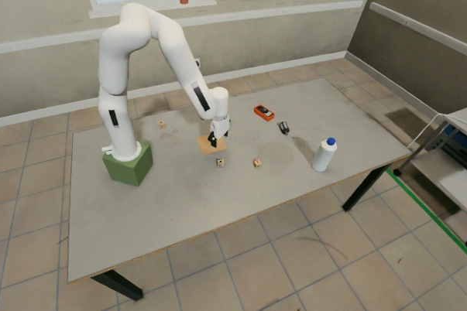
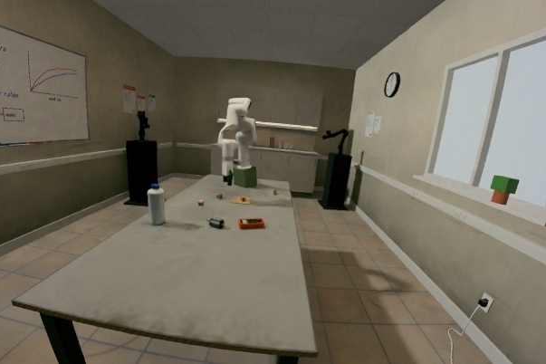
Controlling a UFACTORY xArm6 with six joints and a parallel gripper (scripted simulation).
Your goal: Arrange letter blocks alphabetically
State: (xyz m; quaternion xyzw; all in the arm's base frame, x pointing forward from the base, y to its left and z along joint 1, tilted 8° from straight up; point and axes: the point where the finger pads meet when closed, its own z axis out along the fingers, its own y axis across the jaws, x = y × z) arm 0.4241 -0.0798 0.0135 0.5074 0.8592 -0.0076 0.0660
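A tan mat (image 1: 211, 147) lies on the table in front of the arm's base; it also shows in the exterior view (image 2: 241, 199). One small block (image 2: 244, 198) sits on the mat, mostly hidden behind the fingers in the top view. Two blocks (image 1: 220, 162) (image 1: 257, 162) lie on the table just in front of the mat. A fourth block (image 1: 162, 124) lies behind the mat, near the base. The letters are too small to read. My gripper (image 1: 213, 141) is open and empty and points down over the mat. In the exterior view my gripper (image 2: 227, 180) hangs above the table.
An orange meter (image 1: 264, 112), a small black tool (image 1: 283, 128) and a white bottle with a blue cap (image 1: 324, 155) stand to the right of the blocks. The arm's green base block (image 1: 128, 164) is at the left. A trolley (image 1: 453, 155) stands beyond the table's right edge.
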